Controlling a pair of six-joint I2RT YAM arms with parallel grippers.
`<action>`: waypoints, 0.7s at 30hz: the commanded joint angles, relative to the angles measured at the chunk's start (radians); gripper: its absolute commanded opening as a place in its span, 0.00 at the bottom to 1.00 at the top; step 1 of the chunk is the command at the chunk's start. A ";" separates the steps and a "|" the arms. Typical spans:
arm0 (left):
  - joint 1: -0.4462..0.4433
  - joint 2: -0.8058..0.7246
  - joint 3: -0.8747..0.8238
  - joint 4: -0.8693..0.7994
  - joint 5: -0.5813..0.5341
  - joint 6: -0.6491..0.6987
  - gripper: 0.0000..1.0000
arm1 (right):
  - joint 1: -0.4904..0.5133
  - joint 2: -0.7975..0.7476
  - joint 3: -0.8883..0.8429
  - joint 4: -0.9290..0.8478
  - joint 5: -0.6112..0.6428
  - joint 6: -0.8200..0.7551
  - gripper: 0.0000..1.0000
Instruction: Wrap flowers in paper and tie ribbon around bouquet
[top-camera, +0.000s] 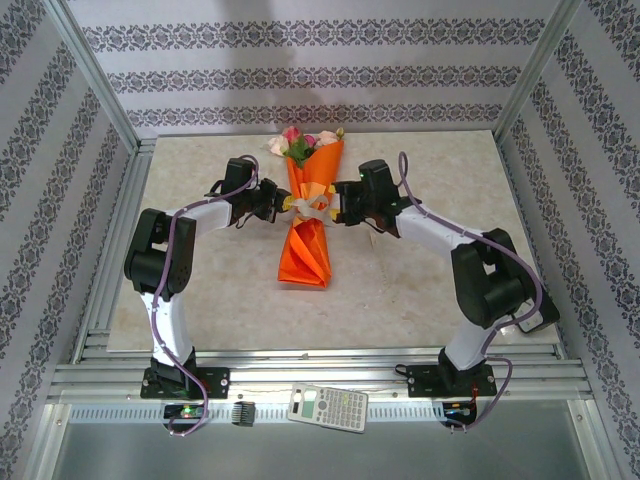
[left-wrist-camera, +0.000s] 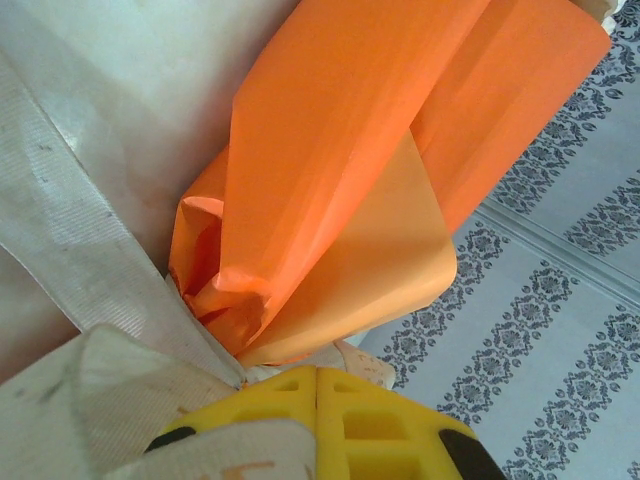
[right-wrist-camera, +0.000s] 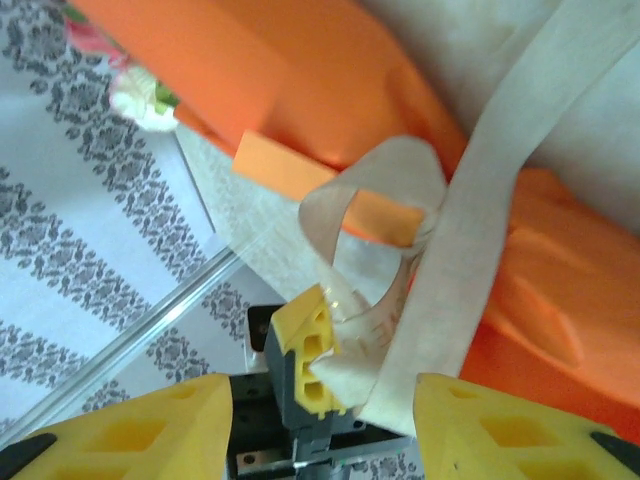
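Bouquet (top-camera: 308, 225) first: it lies flat near the middle of the worktop (top-camera: 420, 290), its long axis running roughly from 12 to 6 o'clock in the overhead view. The flowers (top-camera: 300, 142), pink and cream heads with some green, stick out of the orange paper (top-camera: 305, 255) at the 12 o'clock end. The paper's folded tail fans out toward 6 o'clock. We see the ribbon (top-camera: 312, 210), a pale flat woven band, crossing the wrap at its waist, where the paper is pinched in and creased.

The left tool (top-camera: 272, 205) sits at 9 o'clock of that waist, just beside the paper. Its yellow fingers are pressed together, and in its wrist view the ribbon runs in to their tips. The right wrist view shows that fingertip with the band pinched in it and a loose loop above.

The right tool (top-camera: 338, 205) faces it from 3 o'clock. Its fingers (right-wrist-camera: 500, 430) stand well apart, and the ribbon hangs between them unclamped, nearer the one at 5 o'clock in that view. We cannot tell whether the band touches it.

A calculator (top-camera: 328, 408) rests on the frame rail at 6 o'clock, between the arm bases.
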 joint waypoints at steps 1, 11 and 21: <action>-0.009 -0.035 0.010 -0.023 -0.002 0.001 0.00 | 0.018 0.057 0.080 -0.003 -0.010 0.003 0.41; -0.009 -0.030 0.015 -0.017 -0.003 0.001 0.00 | 0.021 0.228 0.250 -0.108 -0.019 -0.040 0.36; -0.008 -0.026 0.032 -0.027 0.003 0.007 0.00 | 0.010 0.270 0.267 -0.122 0.014 -0.074 0.39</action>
